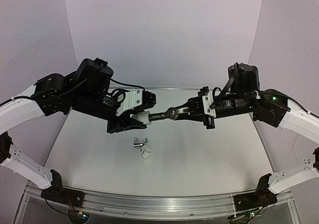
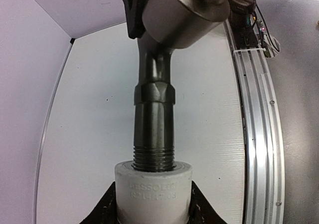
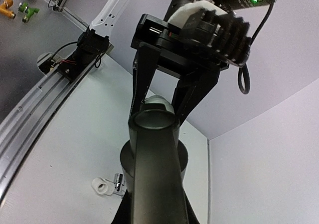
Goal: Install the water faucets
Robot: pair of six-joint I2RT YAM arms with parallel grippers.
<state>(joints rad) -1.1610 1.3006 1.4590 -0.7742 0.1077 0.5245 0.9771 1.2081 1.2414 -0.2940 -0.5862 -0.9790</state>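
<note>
Matte black faucet (image 1: 162, 115) was held in the air above the table (image 1: 214, 159), lying roughly level between the two arms. Its threaded stem pointed into the mouth of the white elbow fitting (image 2: 152, 189).

Left wrist view: the stem end sat inside the fitting's opening, with several turns of thread showing above the rim. How deep it went could not be told. A hex collar sat further up the stem from the fitting, and the faucet body beyond that was close to the lens and blurred.

Left gripper (image 2: 152, 210) was clamped on the white elbow fitting, a dark finger (image 2: 104, 209) pressed against each side of it. Raised lettering on the fitting's wall faced this camera but was too soft to read with certainty.

Right gripper (image 1: 179, 113) gripped the matte black faucet at the end away from the fitting, jaws closed on it. In the right wrist view the faucet filled the foreground as a dark cylinder running toward the fitting. That gripper's own fingers were almost hidden behind it.

Chrome faucet (image 1: 139, 142) lay on the table, under the fitting and a little toward the arm bases, well clear of both grippers. Another white elbow fitting lay flat on the table just beside the chrome faucet, on the side away from the held fitting. Whether the two touched could not be told.
</note>
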